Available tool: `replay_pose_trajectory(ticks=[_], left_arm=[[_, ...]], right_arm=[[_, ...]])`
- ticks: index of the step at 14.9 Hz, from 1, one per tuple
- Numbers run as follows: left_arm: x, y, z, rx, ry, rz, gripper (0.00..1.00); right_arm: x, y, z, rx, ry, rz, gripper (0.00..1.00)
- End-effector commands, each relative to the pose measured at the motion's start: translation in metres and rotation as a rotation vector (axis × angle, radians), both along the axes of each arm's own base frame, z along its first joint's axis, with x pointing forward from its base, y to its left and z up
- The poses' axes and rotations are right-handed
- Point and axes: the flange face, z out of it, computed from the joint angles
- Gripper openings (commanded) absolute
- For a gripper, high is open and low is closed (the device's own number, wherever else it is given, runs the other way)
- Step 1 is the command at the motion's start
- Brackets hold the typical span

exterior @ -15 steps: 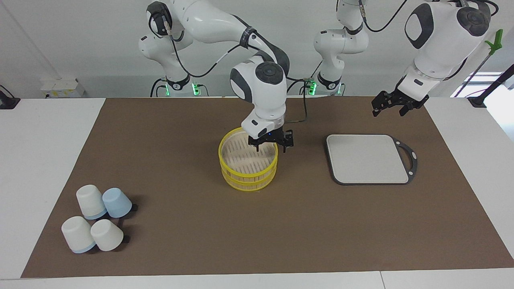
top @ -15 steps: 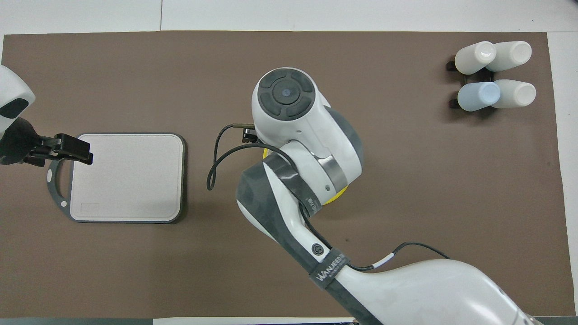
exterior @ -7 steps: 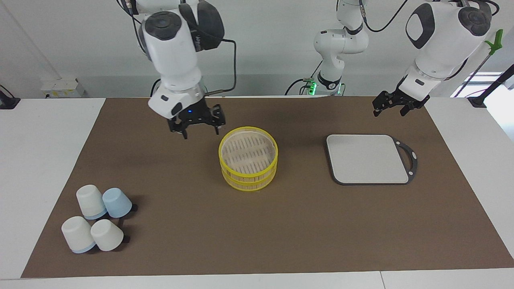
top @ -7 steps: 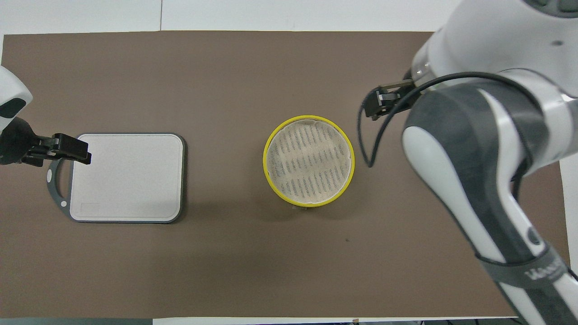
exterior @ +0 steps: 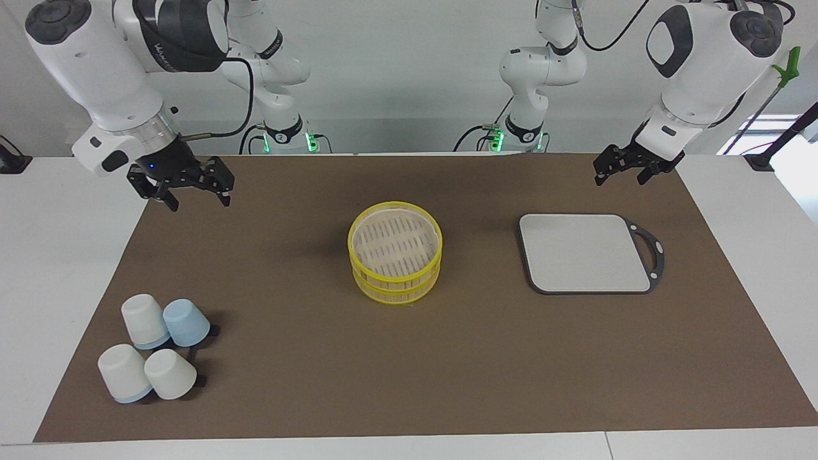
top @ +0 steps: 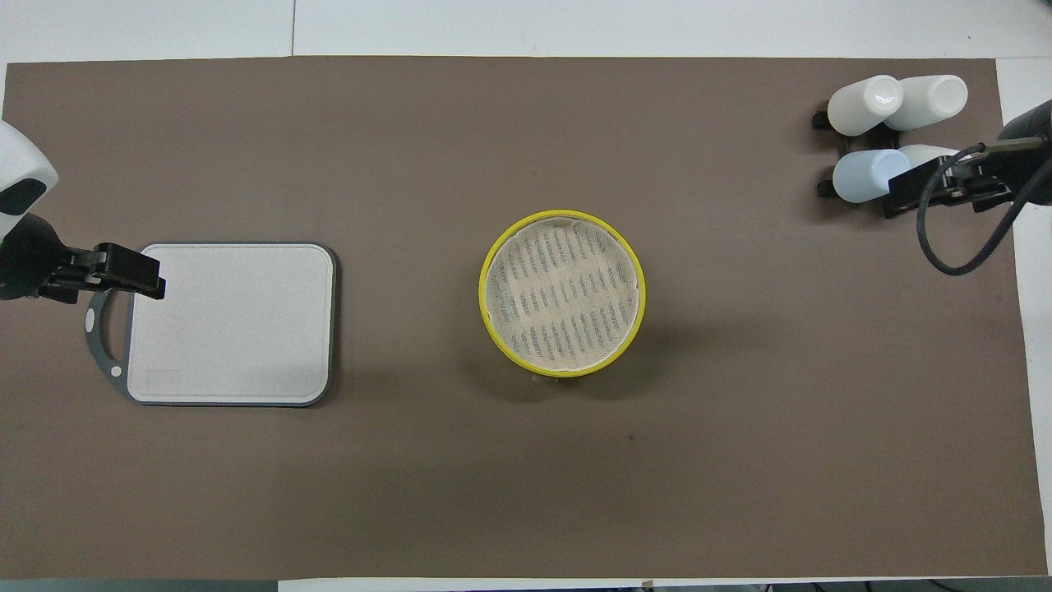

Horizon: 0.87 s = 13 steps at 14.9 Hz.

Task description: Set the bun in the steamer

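Steamer (exterior: pixel 395 260) mid-mat, grippers apart

this is a robotics lab, not a kitchen: two white robot arms (exterior: pixel 115 70) are bolted at the edge of a plain white counter (exterior: pixel 57 255) against a bare white wall, with green status lights glowing at their bases and black cables looping along them. a brown mat (exterior: pixel 307 358) marks out the work area, and the kitchenware on it, a steamer (exterior: pixel 395 260), cups (exterior: pixel 153 348) and a grey board (exterior: pixel 585 252), sits spaced out like test props.
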Motion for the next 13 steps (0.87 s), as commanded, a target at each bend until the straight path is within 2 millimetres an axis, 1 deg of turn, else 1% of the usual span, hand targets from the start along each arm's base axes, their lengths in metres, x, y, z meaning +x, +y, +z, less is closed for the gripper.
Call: replay_pose_trajectory(ticks=[1,3,5,8,13], left_arm=[[-0.004,0.004,0.003,0.001,-0.006,-0.008,1.0],[-0.004,0.004,0.003,0.001,-0.006,-0.008,1.0],[-0.004,0.004,0.003,0.001,-0.006,-0.008,1.0],[-0.005,0.004,0.004,0.001,-0.008,-0.008,1.0],[-0.005,0.004,0.004,0.001,-0.008,-0.008,1.0]], right_arm=[[-0.022,-0.002,0.001,-0.023,0.003,-0.031,1.0],[-0.03,-0.019,0.005,-0.023,0.0,-0.07,1.0],[-0.033,-0.024,0.005,-0.025,-0.008,-0.073,1.0],[-0.036,-0.024,0.0,-0.028,0.011,-0.07,1.0],[-0.037,-0.024,0.0,-0.027,0.014,-0.073,1.0]])
